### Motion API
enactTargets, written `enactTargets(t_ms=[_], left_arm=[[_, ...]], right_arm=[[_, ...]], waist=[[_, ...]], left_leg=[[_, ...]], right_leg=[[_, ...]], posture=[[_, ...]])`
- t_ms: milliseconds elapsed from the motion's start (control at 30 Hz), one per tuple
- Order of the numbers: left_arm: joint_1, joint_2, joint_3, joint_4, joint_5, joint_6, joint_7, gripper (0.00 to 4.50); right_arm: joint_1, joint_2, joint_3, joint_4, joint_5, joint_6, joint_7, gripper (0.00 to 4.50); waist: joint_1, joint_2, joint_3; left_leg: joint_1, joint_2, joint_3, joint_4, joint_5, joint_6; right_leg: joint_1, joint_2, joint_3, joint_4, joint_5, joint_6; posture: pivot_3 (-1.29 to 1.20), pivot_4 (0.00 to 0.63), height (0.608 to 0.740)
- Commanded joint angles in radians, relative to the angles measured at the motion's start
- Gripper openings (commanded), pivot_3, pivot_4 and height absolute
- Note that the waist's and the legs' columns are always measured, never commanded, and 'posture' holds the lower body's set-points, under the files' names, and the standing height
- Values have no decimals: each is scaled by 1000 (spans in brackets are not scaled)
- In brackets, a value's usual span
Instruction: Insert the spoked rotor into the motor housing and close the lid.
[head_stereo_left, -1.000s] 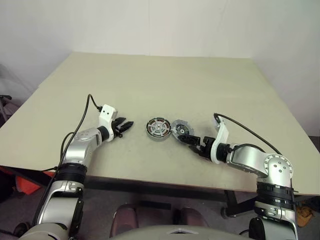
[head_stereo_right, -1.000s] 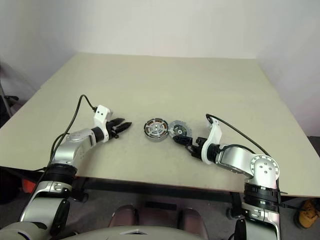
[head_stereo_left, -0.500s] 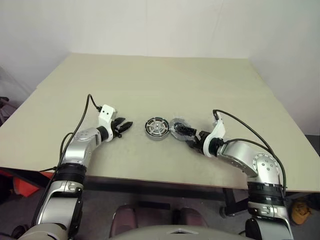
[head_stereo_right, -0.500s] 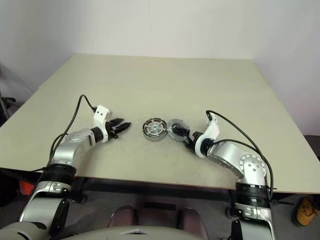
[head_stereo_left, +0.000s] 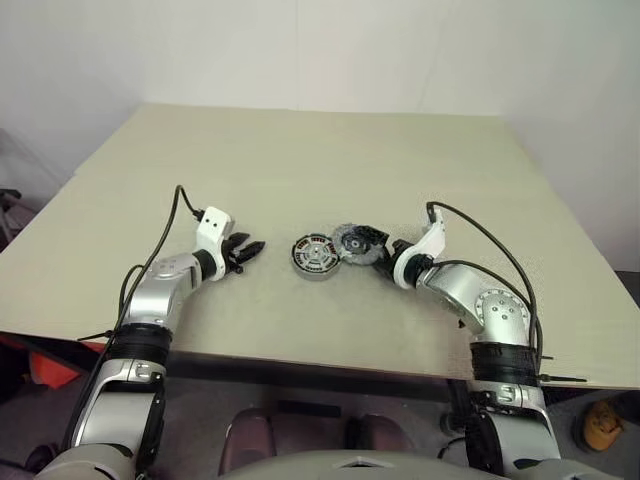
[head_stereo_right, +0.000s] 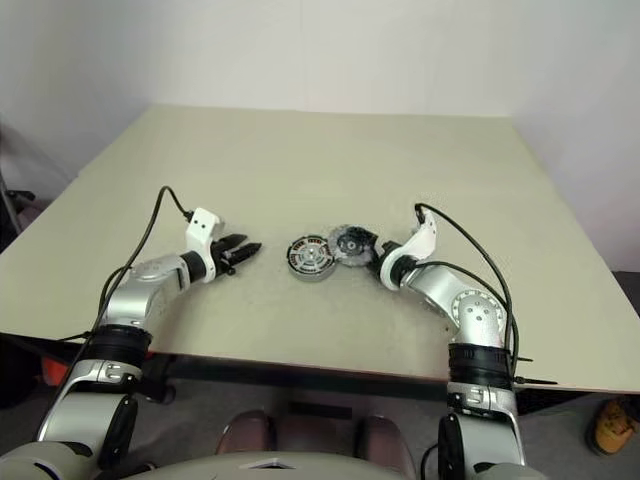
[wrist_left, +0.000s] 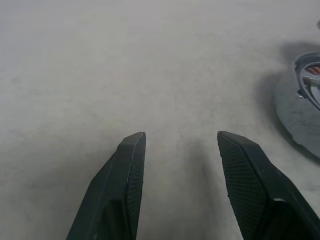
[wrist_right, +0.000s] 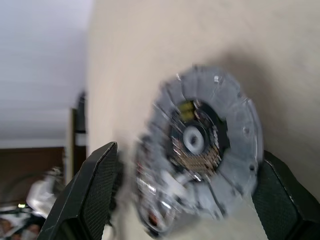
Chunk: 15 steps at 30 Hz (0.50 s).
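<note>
The left gripper (head_stereo_left: 250, 250) sits low over the table (head_stereo_left: 320, 160) with its two black fingers apart and nothing between them. It points at the housing (head_stereo_left: 314, 256), which lies flat on the table a little way off. The housing is a round metal cup with copper-coloured bits in a ring inside and a silver middle.

Just past the housing, on its right edge, is the lid (head_stereo_left: 352, 244). It is lying about flat. The right gripper (head_stereo_left: 368, 248) has its fingers wide apart, one on each side of the lid, holding it.

The right wrist view shows the lid (wrist_right: 202, 150) from close up: a grey round rim with notches, a dark ring inside and a small silver hub in the middle. The head views show that only from further off. The left wrist view shows the left fingers (wrist_left: 122, 185) apart over bare table, with the edge of the housing (wrist_left: 300, 105) at the side.
</note>
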Motion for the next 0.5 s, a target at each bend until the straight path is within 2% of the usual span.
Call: enactTargets(t_ms=[33,333,500], left_arm=[[-25,9,-1,-18,3,-21,-9,2437],[-38,13,3,3,11,-33,-9,2437],[-41,9,2,10,16,-42,-7,2437]], right_arm=[[-40,11,-20,-33,0,-5,56,4480],[-88,9,-1,-75,-2,50,66,4480],[-127,12,59,-180,5,102,84,4480]], waist=[[0,0,0],[0,0,0],[-1,1,0]], left_leg=[[0,0,0,0,-1,1],[-4,1,0,0,-2,4],[-3,1,0,0,-1,3]], right_leg=[[0,0,-1,0,1,1],[0,0,-3,-1,0,2],[0,0,-3,0,-1,-1]], posture=[[0,0,740],[0,0,740],[0,0,740]])
